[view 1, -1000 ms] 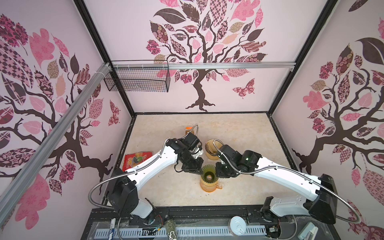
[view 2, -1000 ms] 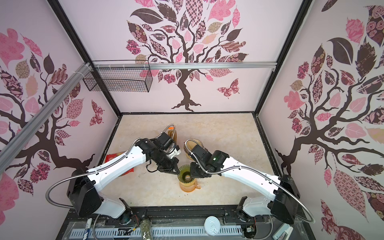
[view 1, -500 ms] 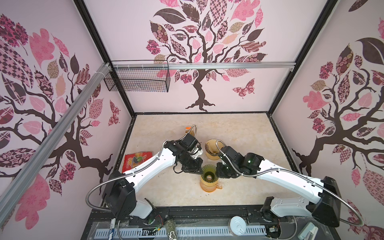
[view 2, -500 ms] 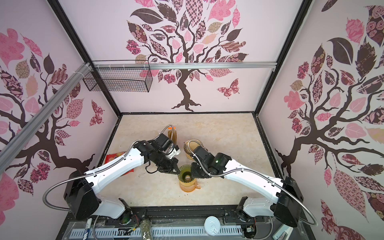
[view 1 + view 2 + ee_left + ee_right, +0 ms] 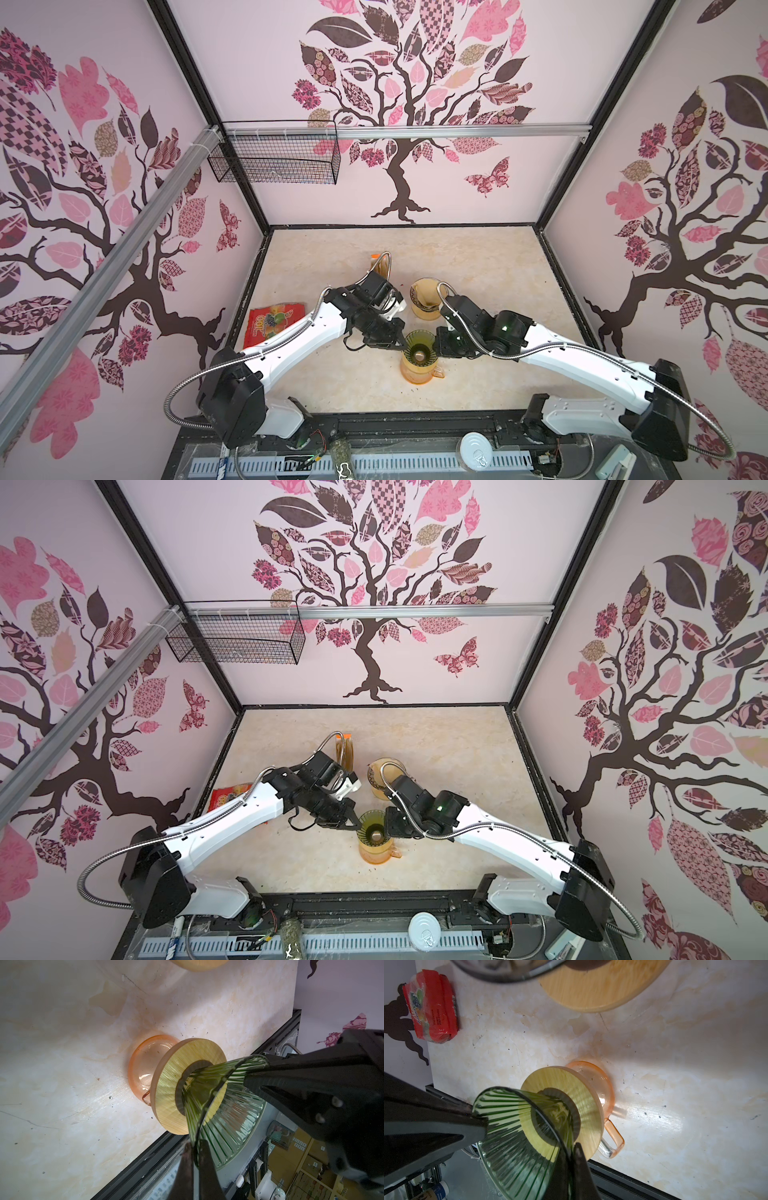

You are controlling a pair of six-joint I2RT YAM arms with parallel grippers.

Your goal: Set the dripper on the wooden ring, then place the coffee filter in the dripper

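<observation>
Pink walls printed with dark-branched trees enclose a beige marbled tabletop [image 5: 478, 266], and a black wire basket [image 5: 274, 164] hangs on the back rail. Near the front middle, a green ribbed glass dripper [image 5: 419, 340] with a round wooden collar [image 5: 166, 1088] sits upright on an orange glass carafe [image 5: 419, 372]; in both top views the carafe's handle points right. The left gripper [image 5: 404, 343] is pinched on the dripper's rim from the left, with the glass edge caught between its two fingers. The right gripper [image 5: 436, 343] is clamped on the opposite rim in the same way. Just behind and apart from the dripper, a second dripper with a wooden collar stands. A red snack packet [image 5: 274, 318] lies near the left wall.
</observation>
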